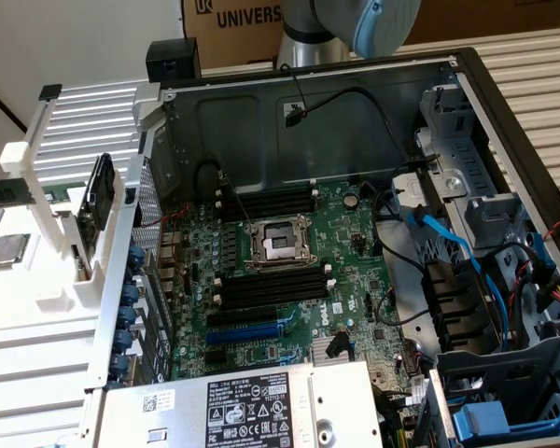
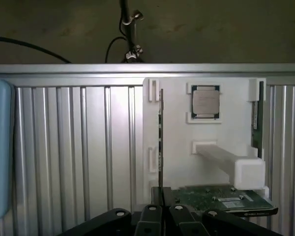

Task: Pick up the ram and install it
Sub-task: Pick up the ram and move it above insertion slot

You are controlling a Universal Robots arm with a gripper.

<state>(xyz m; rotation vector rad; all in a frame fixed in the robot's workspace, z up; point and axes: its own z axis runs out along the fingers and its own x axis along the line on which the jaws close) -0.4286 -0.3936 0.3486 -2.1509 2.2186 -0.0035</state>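
Note:
The ram (image 2: 160,137) is a thin stick held on edge in my fingertips, lifted out of the clips of a white rack (image 2: 177,157). A second thin green strip (image 2: 256,118) stands at the rack's other side. My gripper (image 2: 164,217) hovers above the rack's near edge, its dark fingers (image 2: 150,221) close together with the ram between them. In the exterior view the arm (image 1: 355,23) reaches over the back of the open computer case (image 1: 467,84). On the motherboard (image 1: 355,233) lie long black memory slots (image 1: 271,285) beside the processor socket (image 1: 278,245).
The rack also carries a processor chip (image 2: 205,102), a raised white bar (image 2: 236,167) and a green card with a label (image 2: 221,199) right under my fingers. A blue expansion slot (image 1: 247,331), loose cables (image 1: 448,243) and a power supply (image 1: 252,411) crowd the case.

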